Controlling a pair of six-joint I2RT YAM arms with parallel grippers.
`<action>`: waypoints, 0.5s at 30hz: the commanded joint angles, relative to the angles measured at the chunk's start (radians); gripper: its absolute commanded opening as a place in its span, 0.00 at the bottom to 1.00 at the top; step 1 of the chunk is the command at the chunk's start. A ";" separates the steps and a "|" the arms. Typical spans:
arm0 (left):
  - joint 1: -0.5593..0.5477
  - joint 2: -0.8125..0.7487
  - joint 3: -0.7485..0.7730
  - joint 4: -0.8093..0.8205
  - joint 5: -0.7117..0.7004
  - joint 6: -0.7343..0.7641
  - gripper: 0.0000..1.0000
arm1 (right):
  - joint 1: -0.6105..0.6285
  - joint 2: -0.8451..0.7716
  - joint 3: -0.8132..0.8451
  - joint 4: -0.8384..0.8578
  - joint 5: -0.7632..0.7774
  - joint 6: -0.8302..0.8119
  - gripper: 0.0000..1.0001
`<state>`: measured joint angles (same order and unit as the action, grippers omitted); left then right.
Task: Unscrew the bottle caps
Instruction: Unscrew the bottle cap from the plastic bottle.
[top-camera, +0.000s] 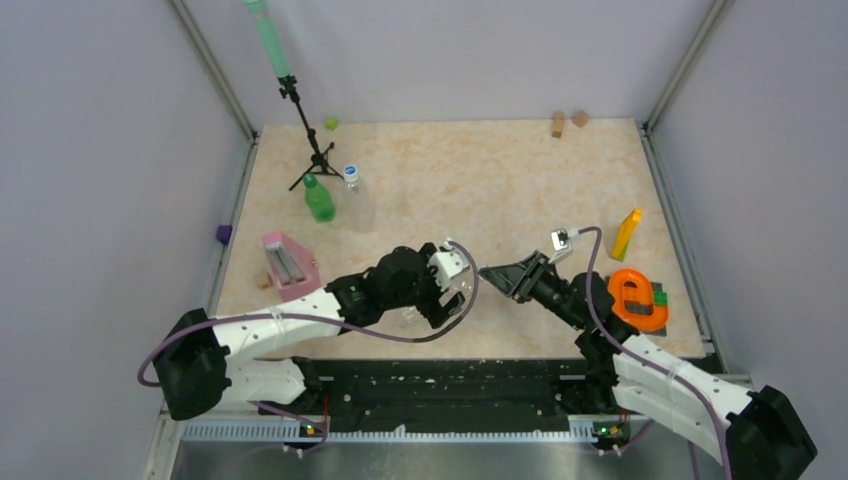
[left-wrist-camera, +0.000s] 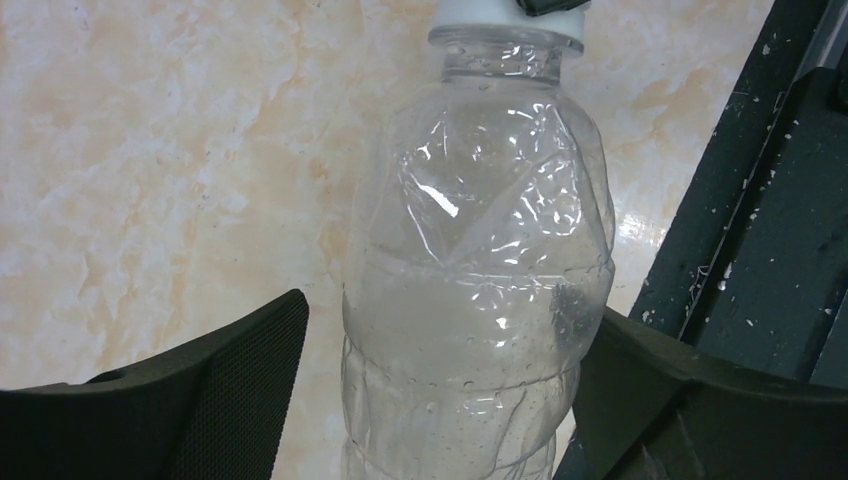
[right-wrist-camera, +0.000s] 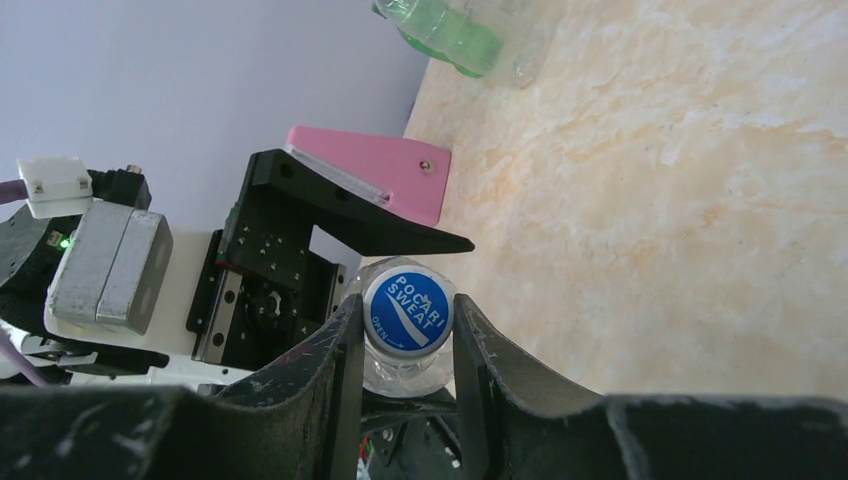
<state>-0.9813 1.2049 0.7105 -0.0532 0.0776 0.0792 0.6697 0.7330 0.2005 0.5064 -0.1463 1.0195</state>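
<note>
My right gripper (right-wrist-camera: 406, 305) is clenched on the blue Pocari Sweat cap (right-wrist-camera: 408, 312), 1 finger on each side. My left gripper (left-wrist-camera: 450, 312) is spread wide around the clear bottle (left-wrist-camera: 470, 200). 1 pad (left-wrist-camera: 230, 380) stands apart from the wall. The other sits just beside it, and I cannot tell if it touches. The bottle sits between my 2 wrists, near the front of the marble-patterned table (left-wrist-camera: 150, 150). It looks empty but for a few droplets.

Here is the danger: nothing grips the body. If I twist now, I judge the whole bottle spins with the cap and the thread never breaks. If only the cap grip carries the weight, the bottle can sag or swing. Then the cap may slip from my fingers, or the bottle drops and rolls. A loosened cap on a tilted bottle means next to no spill. The thin, creased wall could also buckle if my left jaws close hard.

The green bottle (top-camera: 319, 198) and the second clear bottle (top-camera: 357, 205) stand capped at the back left, close together.
</note>
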 joint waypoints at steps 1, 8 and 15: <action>0.010 -0.021 -0.012 0.024 0.023 -0.006 0.97 | -0.001 -0.039 -0.006 0.041 0.008 0.009 0.14; 0.018 -0.023 -0.021 0.017 0.054 0.002 0.89 | -0.002 -0.065 -0.005 0.026 0.007 0.008 0.15; 0.020 0.003 -0.004 0.030 0.088 -0.006 0.48 | -0.001 -0.066 -0.008 0.023 0.004 0.005 0.15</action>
<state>-0.9680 1.1961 0.6926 -0.0605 0.1352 0.0776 0.6697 0.6823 0.1898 0.4927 -0.1329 1.0206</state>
